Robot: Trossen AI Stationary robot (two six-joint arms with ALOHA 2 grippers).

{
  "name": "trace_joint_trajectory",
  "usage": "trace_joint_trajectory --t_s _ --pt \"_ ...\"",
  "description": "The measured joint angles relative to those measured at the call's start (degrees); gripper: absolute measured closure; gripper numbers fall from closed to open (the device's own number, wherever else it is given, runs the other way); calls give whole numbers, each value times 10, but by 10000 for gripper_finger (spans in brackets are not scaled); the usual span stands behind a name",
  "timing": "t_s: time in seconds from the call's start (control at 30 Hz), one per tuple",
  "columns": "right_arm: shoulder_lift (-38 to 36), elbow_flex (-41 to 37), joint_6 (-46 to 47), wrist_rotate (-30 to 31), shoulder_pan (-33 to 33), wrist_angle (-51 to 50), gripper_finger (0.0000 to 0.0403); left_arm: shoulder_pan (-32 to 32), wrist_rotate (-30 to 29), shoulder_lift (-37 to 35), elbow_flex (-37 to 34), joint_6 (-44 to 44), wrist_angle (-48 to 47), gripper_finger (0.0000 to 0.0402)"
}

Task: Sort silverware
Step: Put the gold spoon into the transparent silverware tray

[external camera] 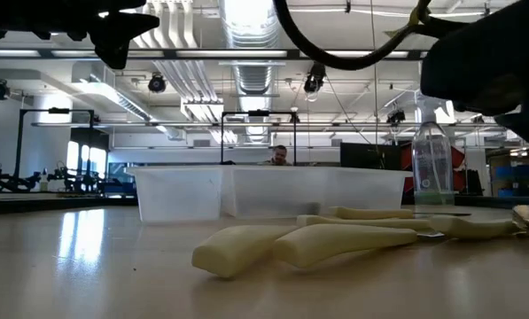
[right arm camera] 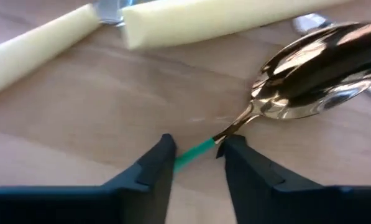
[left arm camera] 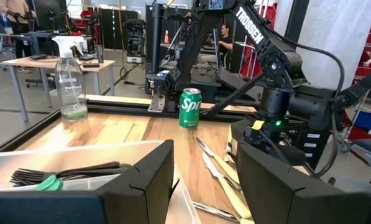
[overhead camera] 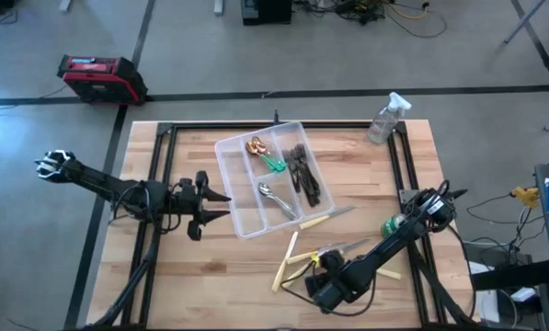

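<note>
Most of the green handle (right arm camera: 194,152) of the gold spoon (right arm camera: 319,71) is hidden between the right gripper's (right arm camera: 194,163) narrowly parted fingers; whether it is pinched cannot be told; cream-handled knives (overhead camera: 297,250) lie nearby at lower centre; the left gripper (overhead camera: 221,204), jaws apart and empty, is beside the tray (overhead camera: 230,184).
</note>
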Motion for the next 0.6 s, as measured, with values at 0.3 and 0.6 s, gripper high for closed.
trace_joint_trajectory --t_s 0.3,0.6 --pt "1 -2 -83 16 -4 -24 394 0 0 0 0 -1 2 244" --pt "-21 -5 -108 37 -4 -28 402 0 0 -7 0 -2 15 244"
